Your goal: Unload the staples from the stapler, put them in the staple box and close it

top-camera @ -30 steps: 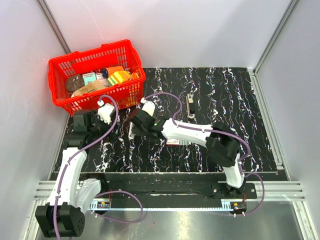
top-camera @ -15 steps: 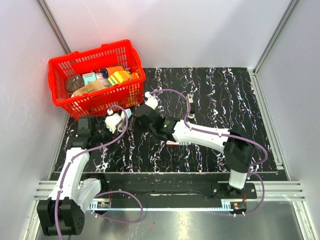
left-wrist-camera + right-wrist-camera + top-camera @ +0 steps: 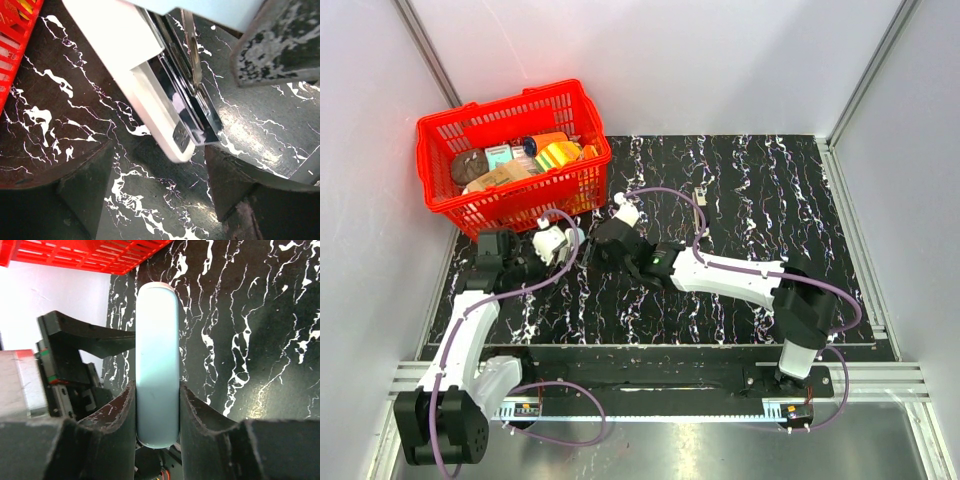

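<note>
The stapler has a white base (image 3: 131,75), a shiny metal magazine (image 3: 192,107) and a light blue top (image 3: 157,365). My right gripper (image 3: 157,440) is shut on the blue top, holding it raised off the base, so the stapler is hinged open. My left gripper (image 3: 160,192) is open, its fingers (image 3: 85,185) low over the mat, and the white base's end lies just ahead of the gap. In the top view the left gripper (image 3: 570,243) and the right gripper (image 3: 603,247) meet at the mat's left, hiding the stapler.
A red basket (image 3: 510,205) full of packets stands at the back left, close behind both grippers; its rim shows in the left wrist view (image 3: 15,35). A slim, mostly pale object (image 3: 701,200) lies on the black marbled mat (image 3: 770,200) at the back centre.
The left gripper has come down slightly beside the stapler. The right gripper has moved up, its arm stretched out further. The white stapler, visible on the mat earlier, is now hidden between them.
</note>
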Tool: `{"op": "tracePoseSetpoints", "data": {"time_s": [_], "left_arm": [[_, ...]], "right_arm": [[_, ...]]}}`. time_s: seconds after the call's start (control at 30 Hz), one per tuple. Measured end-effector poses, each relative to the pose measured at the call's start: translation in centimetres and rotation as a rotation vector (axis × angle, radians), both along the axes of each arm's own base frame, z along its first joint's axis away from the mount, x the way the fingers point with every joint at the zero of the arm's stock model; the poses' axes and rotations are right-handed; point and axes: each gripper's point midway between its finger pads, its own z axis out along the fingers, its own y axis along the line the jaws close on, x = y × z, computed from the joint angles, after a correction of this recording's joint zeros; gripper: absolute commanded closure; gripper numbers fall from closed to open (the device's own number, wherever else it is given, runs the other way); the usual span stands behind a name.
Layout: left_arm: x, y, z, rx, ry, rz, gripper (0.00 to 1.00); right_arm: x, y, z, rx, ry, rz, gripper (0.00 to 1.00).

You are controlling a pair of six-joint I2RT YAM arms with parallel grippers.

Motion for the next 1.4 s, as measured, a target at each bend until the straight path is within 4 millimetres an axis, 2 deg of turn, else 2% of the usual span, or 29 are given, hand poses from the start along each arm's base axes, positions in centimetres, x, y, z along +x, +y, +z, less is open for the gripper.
{"op": "tracePoseSetpoints", "data": {"time_s": [0.2, 0.47, 0.57, 0.63, 0.83, 1.07, 1.27, 1.4], "left_arm": [[0.1, -0.1, -0.5, -0.001, 0.027, -0.014, 0.52], [0.4, 0.0, -0.6, -0.006, 0.047, -0.021, 0.77], [0.4, 0.0, -0.7, -0.012, 0.068, -0.019, 0.95], [0.5, 0.2, -0.9, -0.016, 0.087, -0.015, 0.99], [0.3, 0.2, -1.3, -0.006, 0.122, -0.048, 1.00], [0.9, 0.8, -1.5, 0.040, 0.087, -0.044, 1.00], [2.2, 2.3, -2.3, 0.120, 0.002, -0.008, 1.00], [3.7, 3.4, -2.6, 0.185, -0.079, 0.018, 1.00]], "right_arm": [[-0.3, 0.6, 1.0, 0.060, 0.009, 0.014, 1.00], [-0.3, 0.9, 1.3, 0.091, 0.012, 0.011, 1.00], [-0.3, 0.9, 1.1, 0.091, 0.014, 0.011, 1.00], [-0.3, 0.9, 1.1, 0.091, 0.015, 0.012, 1.00], [-0.4, 0.6, 0.2, 0.086, 0.017, 0.012, 1.00], [-0.8, 0.7, -0.4, 0.100, -0.013, 0.050, 1.00], [-1.8, 0.6, -1.7, 0.087, -0.064, 0.137, 1.00], [-3.0, 0.3, -3.4, 0.046, -0.091, 0.202, 1.00]]}}
